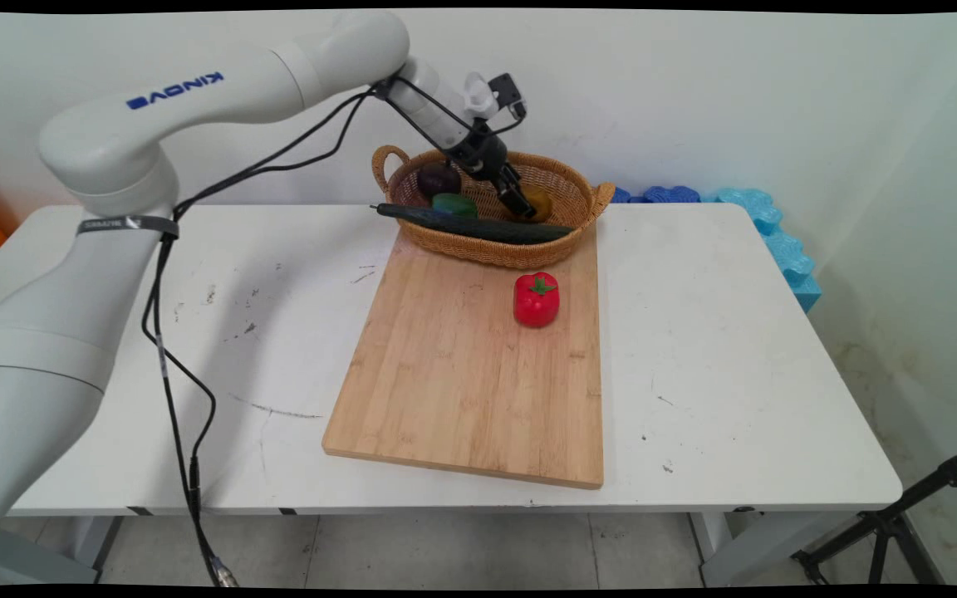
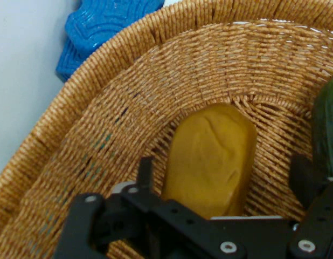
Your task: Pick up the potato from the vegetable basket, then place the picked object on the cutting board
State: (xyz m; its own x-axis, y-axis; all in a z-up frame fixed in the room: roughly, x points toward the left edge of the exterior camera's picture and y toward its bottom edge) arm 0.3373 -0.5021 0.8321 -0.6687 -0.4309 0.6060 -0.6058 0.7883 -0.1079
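Two parted fingers of the claw (image 2: 223, 183) straddle a yellow vegetable (image 2: 212, 159) lying lengthwise between them.

We note a white table (image 1: 719, 349) bearing a bamboo cutting board (image 1: 462, 374), with a red bell pepper (image 1: 537, 299) upright on its far part. A wicker basket (image 1: 528, 249) sits across the board's far end, holding a cucumber (image 1: 478, 226) along its near rim, a purple item (image 1: 439, 178), a green item (image 1: 454, 204) and a yellow item (image 2: 212, 159). Blue foam pieces (image 1: 786, 245) lie beyond the table's far right corner.

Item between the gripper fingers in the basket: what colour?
Mustard yellow; clearest in the hand view.
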